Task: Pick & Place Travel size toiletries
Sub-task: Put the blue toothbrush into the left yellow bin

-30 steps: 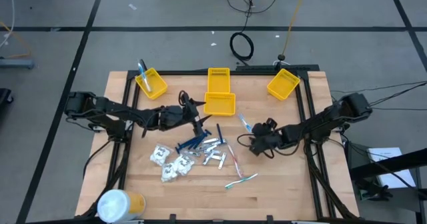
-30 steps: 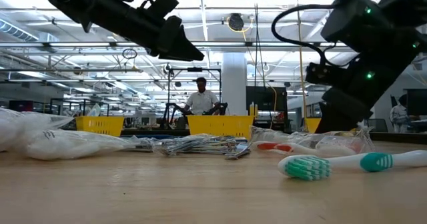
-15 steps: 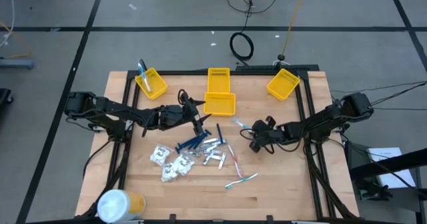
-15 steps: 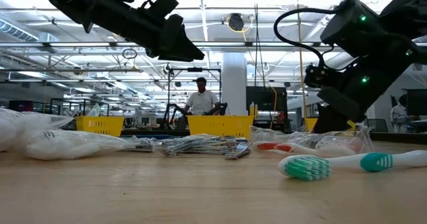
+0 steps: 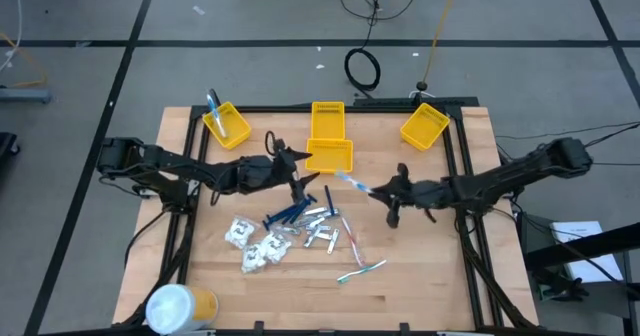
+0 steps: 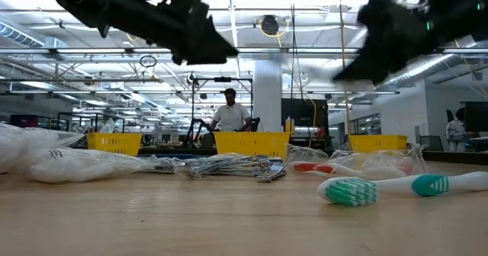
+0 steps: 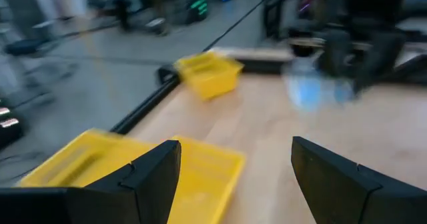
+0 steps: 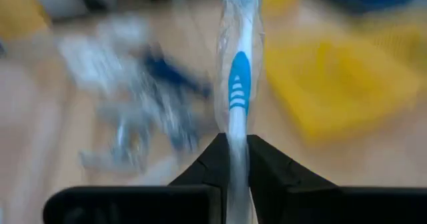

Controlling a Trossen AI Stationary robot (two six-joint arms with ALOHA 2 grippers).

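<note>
My right gripper [image 5: 380, 192] hangs above the table's middle right, shut on a white-and-blue toothbrush [image 5: 352, 183] in clear wrap, also seen in the right wrist view [image 8: 237, 84]. Other travel size toiletries lie in a pile on the wood: dark blue razors [image 5: 288, 215], silvery nail clippers, white packets [image 5: 255, 244] and a green-tipped toothbrush [image 5: 360, 271]. In the low view that toothbrush [image 6: 381, 187] lies at the front. My left gripper [image 5: 298, 176] hovers open above the table, beside the near middle bin [image 5: 330, 156], with nothing between its fingers [image 7: 153, 177]. My right gripper pinches the wrapped toothbrush between its two fingers [image 8: 213, 159] at one end of the handle [image 8: 236, 139]. The brush runs straight out from the fingers, toward the table's left and the middle bin. It is lifted clear of the table.
Yellow bins stand along the far edge: one at the far left [image 5: 227, 124] with items in it, two in the middle [image 5: 328, 119], one at the far right [image 5: 424, 124]. A large white-and-yellow cylinder [image 5: 180, 306] sits at the near left corner. People stand in the room behind the table [image 6: 229, 115].
My right gripper has shut on the wrapped toothbrush that lay at the table's middle right. It has risen with it and reached toward the left and far side. The brush is now clear of the wood and points toward the middle bin.
</note>
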